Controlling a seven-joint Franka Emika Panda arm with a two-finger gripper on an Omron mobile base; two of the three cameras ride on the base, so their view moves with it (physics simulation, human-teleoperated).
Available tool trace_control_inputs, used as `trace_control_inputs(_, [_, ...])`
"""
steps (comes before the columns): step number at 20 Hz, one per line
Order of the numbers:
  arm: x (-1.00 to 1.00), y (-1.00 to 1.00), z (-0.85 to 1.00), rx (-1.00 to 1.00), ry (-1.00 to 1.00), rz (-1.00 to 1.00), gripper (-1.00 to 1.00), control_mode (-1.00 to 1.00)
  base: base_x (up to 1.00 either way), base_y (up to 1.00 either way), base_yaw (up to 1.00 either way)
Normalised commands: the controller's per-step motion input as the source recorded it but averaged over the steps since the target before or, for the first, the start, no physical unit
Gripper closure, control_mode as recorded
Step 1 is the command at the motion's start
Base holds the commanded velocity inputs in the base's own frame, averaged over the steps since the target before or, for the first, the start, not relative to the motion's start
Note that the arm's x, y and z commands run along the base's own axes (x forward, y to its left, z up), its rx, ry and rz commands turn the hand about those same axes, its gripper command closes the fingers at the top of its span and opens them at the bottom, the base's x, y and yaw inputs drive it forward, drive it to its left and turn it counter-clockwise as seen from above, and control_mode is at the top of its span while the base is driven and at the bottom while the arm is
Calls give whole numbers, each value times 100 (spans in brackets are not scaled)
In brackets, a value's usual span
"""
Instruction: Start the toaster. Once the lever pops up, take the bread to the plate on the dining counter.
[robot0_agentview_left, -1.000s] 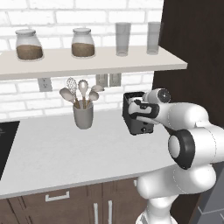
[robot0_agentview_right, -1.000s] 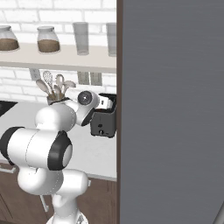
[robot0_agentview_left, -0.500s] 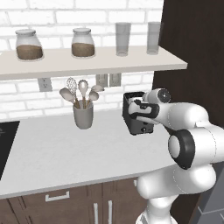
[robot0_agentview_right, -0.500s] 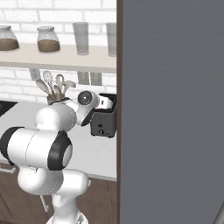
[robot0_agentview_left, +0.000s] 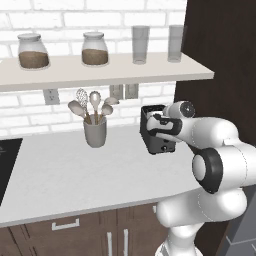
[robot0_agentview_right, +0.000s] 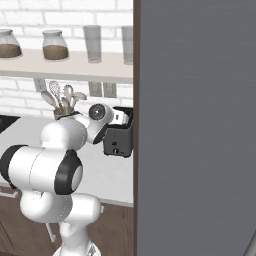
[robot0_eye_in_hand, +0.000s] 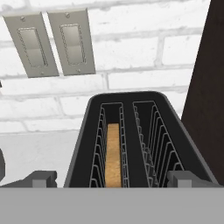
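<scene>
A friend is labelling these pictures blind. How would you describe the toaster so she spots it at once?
Find the white counter under the brick wall. At its right end, against a tall dark panel, sits the toaster. Unlike the grey cup of spoons beside it, it is a black box, with bread in one slot.

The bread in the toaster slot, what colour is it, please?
Golden-tan bread, clearest in the hand view.

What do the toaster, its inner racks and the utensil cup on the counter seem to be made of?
Toaster: dark grey, matte shell, probably painted metal or plastic; no shine decides it.
Inner racks: thin grey wires, likely metal.
Utensil cup: plain matte grey, perhaps ceramic or stoneware.
Bread in the left slot: golden, grainy surface.
</scene>
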Motion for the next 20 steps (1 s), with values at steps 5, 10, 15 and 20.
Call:
trace_control_inputs(5, [0,0,0,0,0,0,-100,-100,0,0,0])
trace_control_inputs(10, [0,0,0,0,0,0,-100,-100,0,0,0])
trace_control_inputs(15, [0,0,0,0,0,0,-100,-100,0,0,0])
trace_control_inputs(20, [0,0,0,0,0,0,-100,-100,0,0,0])
